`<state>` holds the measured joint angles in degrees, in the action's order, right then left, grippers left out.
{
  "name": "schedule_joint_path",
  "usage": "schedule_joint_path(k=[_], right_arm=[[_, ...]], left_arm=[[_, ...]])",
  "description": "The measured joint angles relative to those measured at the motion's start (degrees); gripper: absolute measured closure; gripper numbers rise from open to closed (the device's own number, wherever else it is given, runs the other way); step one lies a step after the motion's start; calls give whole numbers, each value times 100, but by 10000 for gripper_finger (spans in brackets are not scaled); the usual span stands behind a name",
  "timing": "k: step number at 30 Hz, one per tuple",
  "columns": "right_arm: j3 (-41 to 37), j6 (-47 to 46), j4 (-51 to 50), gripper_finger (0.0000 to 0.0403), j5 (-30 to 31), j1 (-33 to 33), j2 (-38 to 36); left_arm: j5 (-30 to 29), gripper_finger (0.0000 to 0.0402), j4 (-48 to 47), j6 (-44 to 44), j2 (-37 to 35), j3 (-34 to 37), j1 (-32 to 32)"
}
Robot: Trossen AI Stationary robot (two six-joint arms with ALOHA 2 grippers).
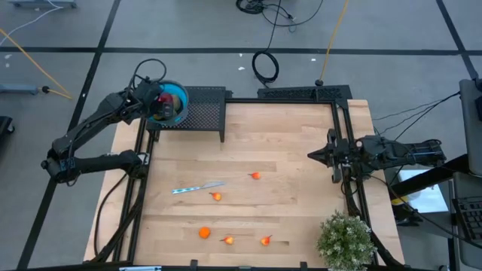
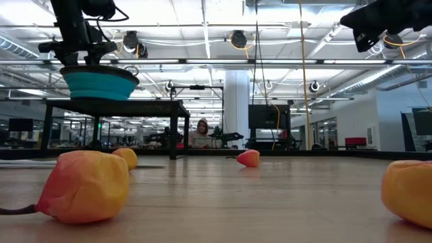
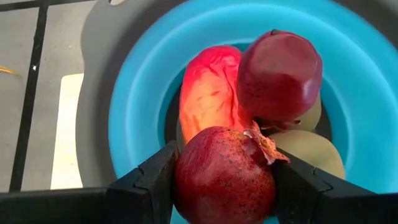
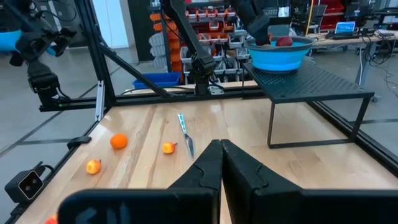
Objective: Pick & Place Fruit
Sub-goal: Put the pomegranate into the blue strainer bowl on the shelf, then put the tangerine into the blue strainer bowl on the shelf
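Left gripper (image 3: pixel 224 186) hangs over the blue bowl (image 1: pixel 179 96) at the far left of the table, its two dark fingers (image 3: pixel 149 186) clamped on either side of a dark red fruit (image 3: pixel 224 177). It holds that piece just above the ones already in the bowl, which I take to mean it is about to let go; the fruit sits low enough that a release should drop it gently onto the pile and not bounce it out. The bowl stands on a black mesh stand (image 1: pixel 205 111), raised off the wood, so every piece has to be lifted up to it.

In the bowl I count one more dark red round fruit (image 3: pixel 280 73), one larger orange-red piece (image 3: pixel 208 93), and at least two pale greenish-brown ones (image 3: pixel 308 149) beneath them; more may lie hidden.

On the wooden table (image 1: pixel 301 135) five small orange fruits remain: one near the middle (image 1: pixel 256 175), one just beside the silver knife (image 1: pixel 197 187) at (image 1: pixel 217 196), and three in a row along the near edge, (image 1: pixel 204 232), (image 1: pixel 228 240) and (image 1: pixel 265 241). They are well apart from each other, so each should be easy to reach singly.

Right gripper (image 4: pixel 219 163) waits at the right edge with its fingers pressed together, holding nothing. A potted plant (image 1: pixel 345 239) sits at the near right corner.
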<state>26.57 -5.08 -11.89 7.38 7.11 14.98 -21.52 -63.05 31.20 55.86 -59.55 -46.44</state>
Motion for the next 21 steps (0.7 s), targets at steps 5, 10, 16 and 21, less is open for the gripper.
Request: schedule_joint_path(k=[5, 10, 16, 21], right_arm=[[0, 18, 10, 403, 2, -2, 0], [0, 18, 7, 403, 4, -1, 0], [0, 20, 7, 403, 2, 0, 0], [0, 20, 7, 403, 2, -1, 0]], left_arm=[[0, 187, 0, -47, 0, 1, 0], [-10, 151, 4, -65, 0, 0, 0], [1, 114, 4, -196, -49, -18, 0], [52, 109, -66, -398, -97, -599, 0]])
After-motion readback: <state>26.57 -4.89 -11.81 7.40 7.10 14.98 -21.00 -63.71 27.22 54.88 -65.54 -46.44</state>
